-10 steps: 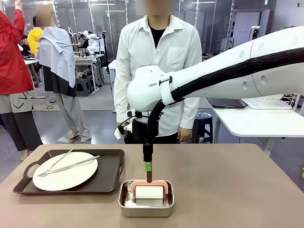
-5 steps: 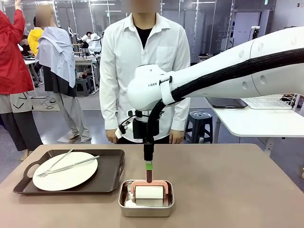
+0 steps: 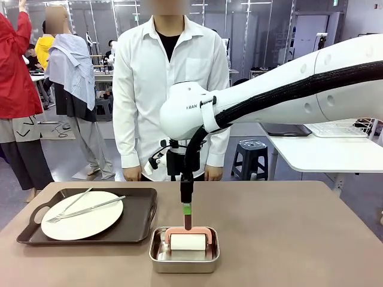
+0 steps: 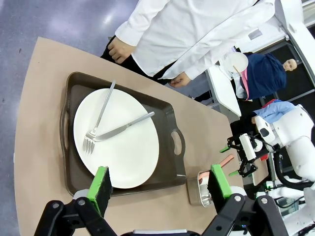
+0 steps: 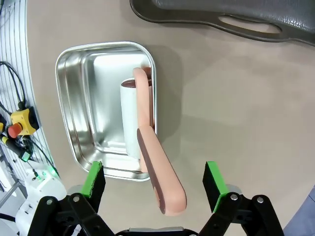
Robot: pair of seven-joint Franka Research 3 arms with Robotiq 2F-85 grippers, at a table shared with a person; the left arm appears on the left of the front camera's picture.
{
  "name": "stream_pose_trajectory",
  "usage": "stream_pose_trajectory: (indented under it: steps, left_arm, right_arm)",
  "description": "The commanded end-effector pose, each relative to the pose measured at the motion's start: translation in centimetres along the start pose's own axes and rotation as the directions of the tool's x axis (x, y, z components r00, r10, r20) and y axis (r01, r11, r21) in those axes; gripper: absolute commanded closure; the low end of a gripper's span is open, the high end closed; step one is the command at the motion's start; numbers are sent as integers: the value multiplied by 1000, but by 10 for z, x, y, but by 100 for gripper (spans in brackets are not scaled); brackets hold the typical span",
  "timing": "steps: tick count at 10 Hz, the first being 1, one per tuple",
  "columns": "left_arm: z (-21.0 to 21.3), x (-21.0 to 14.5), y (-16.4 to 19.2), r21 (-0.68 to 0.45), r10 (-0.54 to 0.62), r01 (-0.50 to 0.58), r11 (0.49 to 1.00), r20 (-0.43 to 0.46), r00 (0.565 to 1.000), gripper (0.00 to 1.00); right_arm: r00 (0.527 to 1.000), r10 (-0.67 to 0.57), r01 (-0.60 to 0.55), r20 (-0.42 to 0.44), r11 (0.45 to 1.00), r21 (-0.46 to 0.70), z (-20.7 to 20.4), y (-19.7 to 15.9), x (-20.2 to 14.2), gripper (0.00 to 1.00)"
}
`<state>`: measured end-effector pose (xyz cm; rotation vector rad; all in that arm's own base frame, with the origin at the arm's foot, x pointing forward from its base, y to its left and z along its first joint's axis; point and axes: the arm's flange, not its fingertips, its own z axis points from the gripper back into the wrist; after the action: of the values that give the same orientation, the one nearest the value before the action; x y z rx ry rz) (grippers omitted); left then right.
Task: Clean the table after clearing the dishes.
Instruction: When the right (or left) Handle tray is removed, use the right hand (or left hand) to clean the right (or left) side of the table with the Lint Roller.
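Your right claw [image 5: 153,180] hangs wide open and empty around the top of the roller's pink handle [image 5: 150,152], which rises from the steel pan [image 5: 74,98] into the gap between its pads, while the plate [image 3: 84,220] lies on its tray [image 3: 139,214] at the worktop's [image 3: 287,239] left end.

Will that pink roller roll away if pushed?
The roller probably feels light and stiff: its pink handle looks like rigid plastic. Its round drum could roll if pushed, though the steel pan around it should stop it.
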<state>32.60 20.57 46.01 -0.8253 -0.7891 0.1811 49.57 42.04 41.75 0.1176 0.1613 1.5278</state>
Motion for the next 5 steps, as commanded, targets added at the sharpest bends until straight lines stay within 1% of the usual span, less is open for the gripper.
stream_pose_trajectory:
  steps: [1, 2, 3, 4, 5]
  left_arm:
    - [1, 0, 1, -17, -6, 7, 1000, 9, 1000, 0]
    - [1, 0, 1, -17, -6, 7, 1000, 9, 1000, 0]
    - [1, 0, 1, -17, -6, 7, 1000, 9, 1000, 0]
    - [1, 0, 1, -17, -6, 7, 1000, 9, 1000, 0]
    - [1, 0, 1, -17, -6, 7, 1000, 9, 1000, 0]
  right_arm:
    - [1000, 0, 0, 0, 1000, 0, 0, 0, 0, 0]
    - [987, -104, 98, 119, 994, 53, 26, -6, -23, 0]
    - [935, -236, 209, 266, 970, 125, 55, -12, -58, 0]
    - [798, -390, 319, 459, 920, 227, 81, -13, -107, 0]
    - [631, -515, 394, 580, 857, 332, 92, -9, -154, 0]
